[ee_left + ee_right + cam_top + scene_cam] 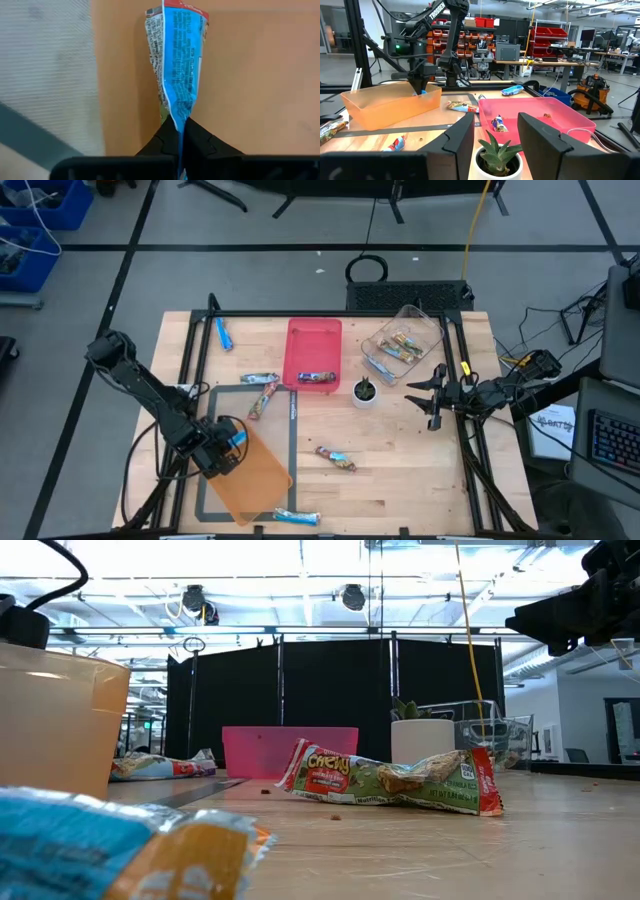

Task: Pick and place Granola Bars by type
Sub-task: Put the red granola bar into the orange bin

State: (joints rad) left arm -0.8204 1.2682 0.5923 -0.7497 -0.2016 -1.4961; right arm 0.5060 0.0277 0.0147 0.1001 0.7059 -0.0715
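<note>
One blue bar (180, 65) pinched in left claw (179, 131) over orange tray (262, 470); right claw (495, 135) spread, empty.

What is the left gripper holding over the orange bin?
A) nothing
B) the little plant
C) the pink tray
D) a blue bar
D: the left gripper is shut on a blue bar, pinching its end, with the orange bin right behind it.
</note>
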